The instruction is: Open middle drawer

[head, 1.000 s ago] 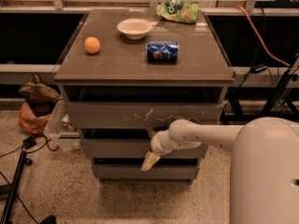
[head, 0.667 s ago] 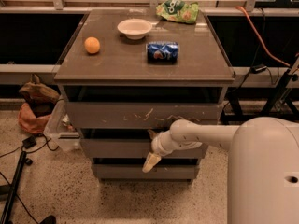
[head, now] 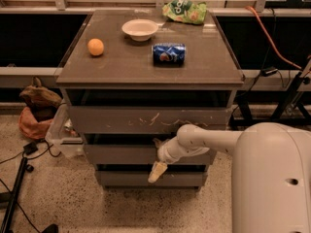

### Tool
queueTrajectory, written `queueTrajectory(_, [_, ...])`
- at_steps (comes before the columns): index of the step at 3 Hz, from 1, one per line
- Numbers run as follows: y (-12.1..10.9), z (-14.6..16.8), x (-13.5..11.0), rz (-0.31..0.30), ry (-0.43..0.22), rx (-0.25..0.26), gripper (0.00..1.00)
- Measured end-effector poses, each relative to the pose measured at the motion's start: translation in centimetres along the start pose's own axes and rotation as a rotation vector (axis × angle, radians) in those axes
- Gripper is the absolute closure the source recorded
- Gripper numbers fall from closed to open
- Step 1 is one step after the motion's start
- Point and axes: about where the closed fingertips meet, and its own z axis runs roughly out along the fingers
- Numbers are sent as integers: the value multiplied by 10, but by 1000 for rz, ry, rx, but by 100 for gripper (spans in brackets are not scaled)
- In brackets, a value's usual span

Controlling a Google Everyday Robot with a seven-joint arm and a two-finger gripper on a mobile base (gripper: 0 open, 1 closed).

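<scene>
On the tabletop (head: 126, 67) you have an orange (head: 95, 47) at left, a white bowl (head: 140, 29) further back, a blue can (head: 168, 53) lying on its side near centre, and a green snack bag (head: 185, 10) at the back edge. At left of the frame you see a brown bag (head: 40, 98) on the floor beside a clear plastic bin (head: 60, 136). The gripper (head: 156, 171) hangs low at centre.

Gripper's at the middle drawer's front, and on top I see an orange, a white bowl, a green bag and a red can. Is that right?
Not quite: the can is blue, not red, as the camera view shows. The rest holds: the gripper is at the middle drawer front, and the orange, white bowl and green bag sit on top.
</scene>
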Motion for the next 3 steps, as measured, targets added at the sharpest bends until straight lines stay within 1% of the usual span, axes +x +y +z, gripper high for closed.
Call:
queueTrajectory(1, [2,0,0,0,0,-9,0])
queueTrajectory(2, [12,8,-4,-4,-4,-43,0])
queueTrajectory(3, [34,1,-3,32,21,-53,0])
